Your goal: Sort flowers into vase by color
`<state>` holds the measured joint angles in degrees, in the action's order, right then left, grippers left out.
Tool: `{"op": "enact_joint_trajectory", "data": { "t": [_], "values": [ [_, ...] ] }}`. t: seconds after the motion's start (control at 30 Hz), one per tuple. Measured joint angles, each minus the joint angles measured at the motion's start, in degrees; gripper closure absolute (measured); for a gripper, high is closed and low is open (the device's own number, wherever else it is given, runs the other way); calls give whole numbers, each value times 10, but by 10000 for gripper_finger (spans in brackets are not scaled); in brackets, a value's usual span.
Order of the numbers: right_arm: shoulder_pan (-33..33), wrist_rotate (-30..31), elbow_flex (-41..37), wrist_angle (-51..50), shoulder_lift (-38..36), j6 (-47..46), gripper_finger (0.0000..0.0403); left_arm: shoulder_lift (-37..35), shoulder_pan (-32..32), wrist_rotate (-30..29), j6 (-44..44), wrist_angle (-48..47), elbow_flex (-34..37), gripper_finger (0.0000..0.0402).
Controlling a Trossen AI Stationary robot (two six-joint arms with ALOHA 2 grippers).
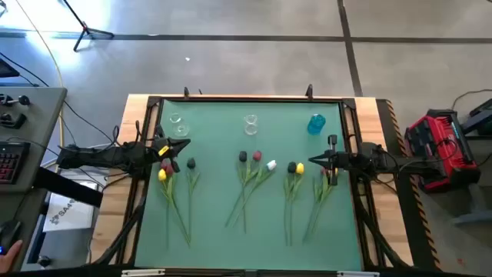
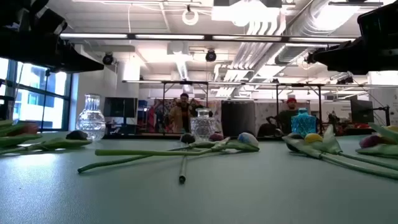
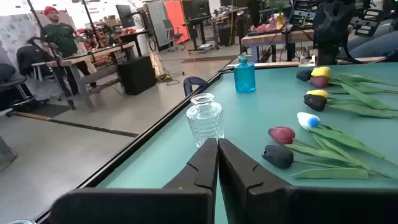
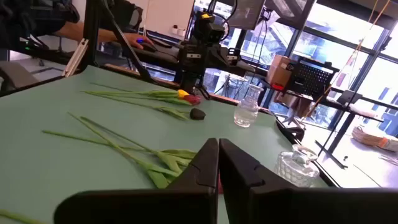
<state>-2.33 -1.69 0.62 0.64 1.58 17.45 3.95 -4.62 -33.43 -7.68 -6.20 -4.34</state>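
Note:
Artificial tulips lie flat on the green table in three loose groups: a left group [image 1: 175, 178] with yellow, red and black heads, a middle group [image 1: 252, 173] with black, dark red and white heads, and a right group [image 1: 304, 181] with black, yellow and red heads. Two clear glass vases [image 1: 176, 123] [image 1: 250, 123] and a blue vase [image 1: 316, 124] stand upright along the far side. My left gripper [image 1: 171, 150] hovers shut above the left group's heads. My right gripper [image 1: 314, 158] hovers shut above the right group. Both hold nothing.
A wooden frame [image 1: 138, 108] borders the green mat. A desk with a keyboard [image 1: 9, 158] stands left of the table and a red toolbox [image 1: 440, 146] right of it. People stand in the room beyond the far edge. Open mat lies along the near side.

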Motion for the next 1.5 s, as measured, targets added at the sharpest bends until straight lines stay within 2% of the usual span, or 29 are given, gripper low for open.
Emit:
{"op": "enact_joint_trajectory", "data": {
  "t": [1.2, 1.37, 1.43, 1.5],
  "values": [
    [0, 0, 0, 0, 0, 0, 402, 0, 0, 0, 0, 0, 0, 401],
    [0, 1, 0, 0, 0, 83, 402, 0, 0, 0, 0, 0, 0, 402],
    [0, 1, 0, 0, 0, 77, 402, 0, 0, -2, -30, 4, 0, 401],
    [0, 2, 0, 0, 0, 69, 402, 0, 1, -6, -115, 25, 0, 401]
  ]
}}
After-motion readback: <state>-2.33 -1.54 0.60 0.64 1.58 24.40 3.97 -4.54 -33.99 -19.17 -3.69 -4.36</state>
